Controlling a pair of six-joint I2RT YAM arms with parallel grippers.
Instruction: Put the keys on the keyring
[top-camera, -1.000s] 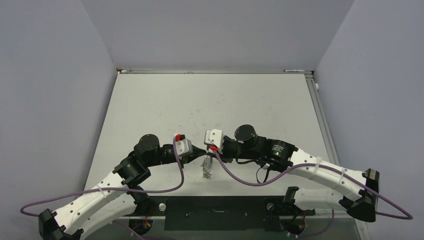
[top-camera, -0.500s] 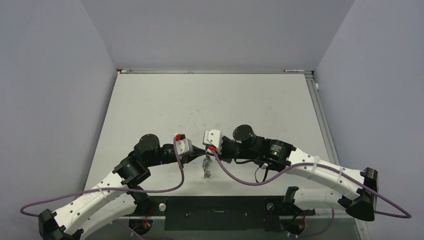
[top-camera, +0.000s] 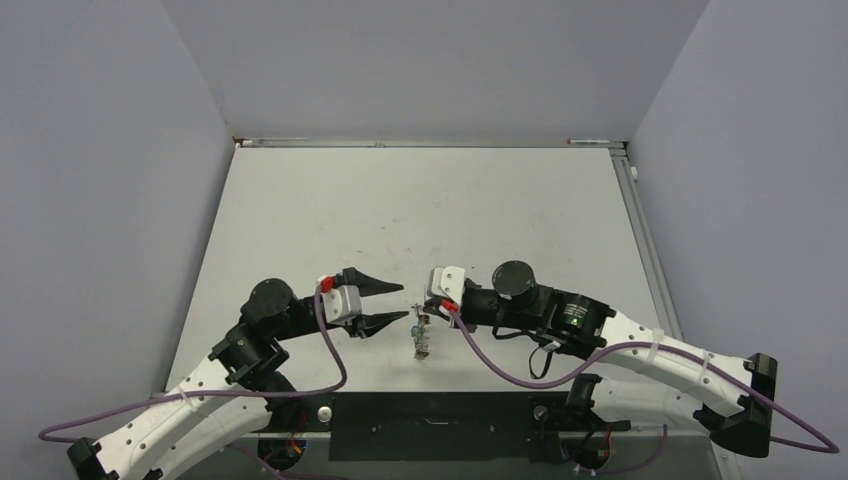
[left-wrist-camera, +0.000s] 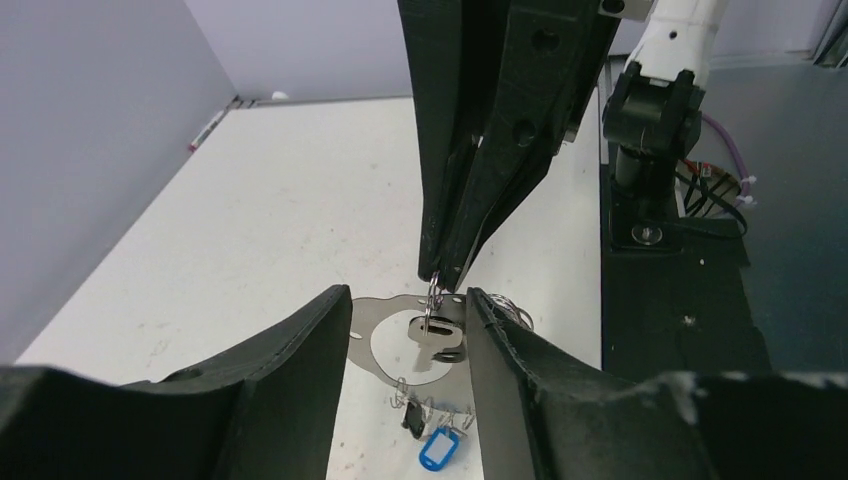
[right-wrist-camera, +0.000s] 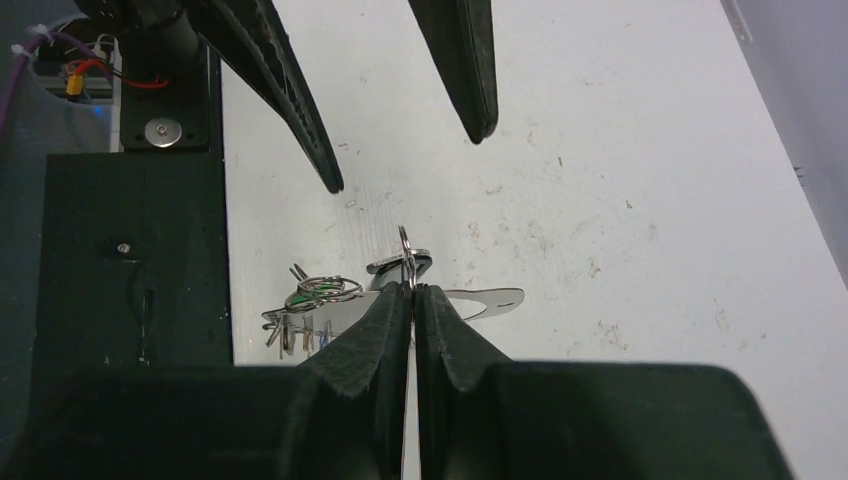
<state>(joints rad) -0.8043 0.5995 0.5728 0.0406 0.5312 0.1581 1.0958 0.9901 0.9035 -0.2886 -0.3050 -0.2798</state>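
My right gripper (top-camera: 429, 307) (right-wrist-camera: 412, 287) is shut on a small split ring (left-wrist-camera: 433, 295) from which a silver key (left-wrist-camera: 437, 338) hangs. Right behind it is the keyring (left-wrist-camera: 385, 318), a flat silver loop with a wide round opening. More keys hang off its lower edge, with black (left-wrist-camera: 412, 421), blue (left-wrist-camera: 437, 450) and green (right-wrist-camera: 300, 297) tags. The keyring hangs above the table. My left gripper (top-camera: 404, 302) (left-wrist-camera: 408, 300) is open, its fingers either side of the key without touching it.
The white table (top-camera: 420, 200) stretches away behind the arms, walled on three sides. A black base plate (top-camera: 430, 425) runs along the near edge, just in front of the keys.
The left gripper has opened and drawn back to the left. The right gripper has closed fully and shifted slightly right with the key bunch.
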